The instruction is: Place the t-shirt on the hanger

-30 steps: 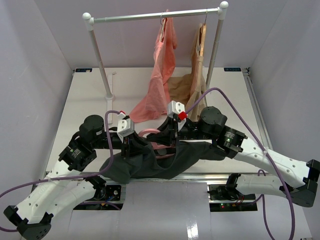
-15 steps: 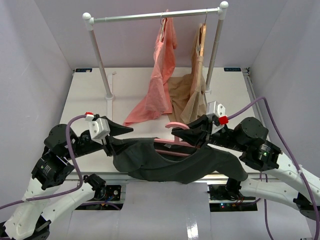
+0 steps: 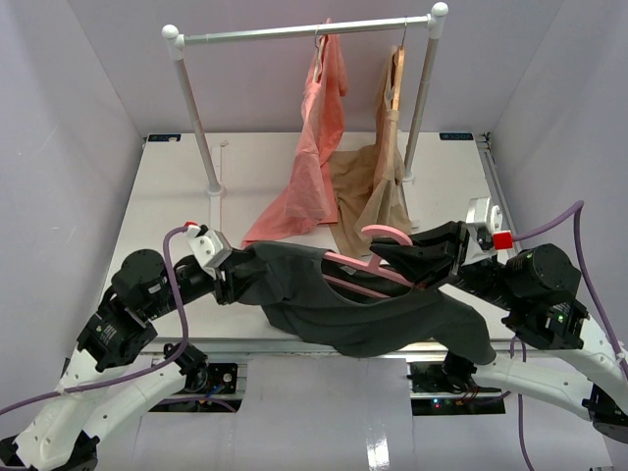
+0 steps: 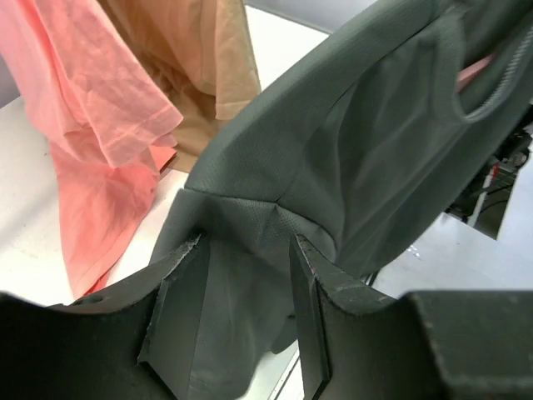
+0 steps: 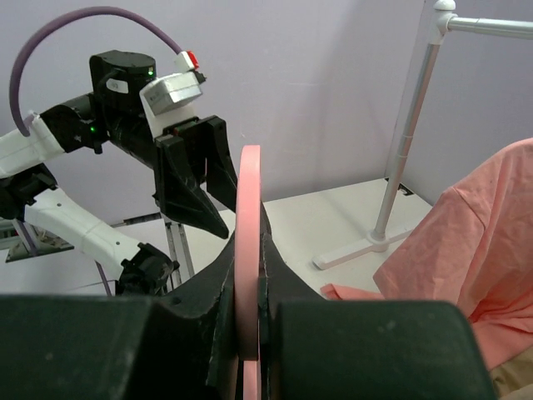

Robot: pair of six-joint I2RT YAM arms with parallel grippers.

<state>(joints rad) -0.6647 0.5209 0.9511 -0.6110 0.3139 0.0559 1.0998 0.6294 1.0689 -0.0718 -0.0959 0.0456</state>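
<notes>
- Since half a second ago both arms have swung over to the right. The pink hanger (image 3: 383, 234) has ridden up and rightward, and the charcoal t-shirt (image 3: 363, 312) has come along with it.
- The t-shirt is slung in the air between the two arms over the near edge of the desk (image 3: 177, 186). The hanger's arm is poking through the neck opening and the hem sags toward the front.
- The left gripper (image 4: 246, 275) is closing on a bunched fold at the shirt's shoulder or sleeve end. In its wrist view, cloth fills the gap between the fingers (image 4: 179, 308).
- The right gripper (image 5: 248, 275) is squeezed tight on the hanger, which stands edge-on between its jaws near the hook.
- Handling-wise, I'd say the shirt is light and totally floppy. It drapes wherever it isn't held, so grab it at a seam or the collar edge, where the doubled cloth won't slip out.
- The hanger looks thin and rigid but slick plastic. Holding it near the neck seems like the spot to stop it twisting.
- My guess is one shoulder is about on and the left shoulder isn't seated over the hanger arm yet.
- The salmon-pink garment (image 3: 314, 167) and tan garment (image 3: 378, 182) hang from the rail (image 3: 304, 29) just behind, so snagging them is the risk.
</notes>
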